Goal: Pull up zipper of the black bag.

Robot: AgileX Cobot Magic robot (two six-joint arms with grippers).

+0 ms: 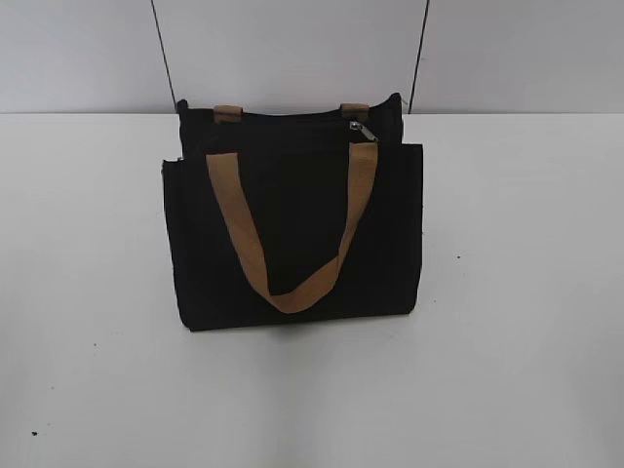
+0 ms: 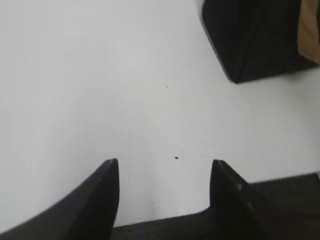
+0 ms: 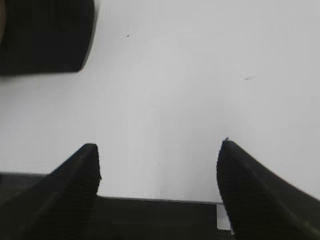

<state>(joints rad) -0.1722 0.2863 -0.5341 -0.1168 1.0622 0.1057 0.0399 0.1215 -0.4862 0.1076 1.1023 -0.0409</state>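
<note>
Item: one rectangular black fabric bag (image 1: 292,234), lying flat at the centre of the white counter (image 1: 517,322), front pocket panel up.

Fittings: two tan-brown webbing strap handles. One lies looped across the front panel (image 1: 292,283); the other shows only as two short stubs at the far top edge.

Zipper: one small silver-grey metal pull tab (image 1: 362,130), at the right end of the black zip line. That line runs left to right along the bag's far top edge.

Tools: two, both spread wide and empty. The left tool (image 2: 164,172) hangs over bare counter with a bag corner ahead to its right. The right tool (image 3: 159,152) has a bag corner ahead to its left.

Nearer arm: probably the right, since the tab sits right of centre, though neither wrist view shows the tab itself.
</note>
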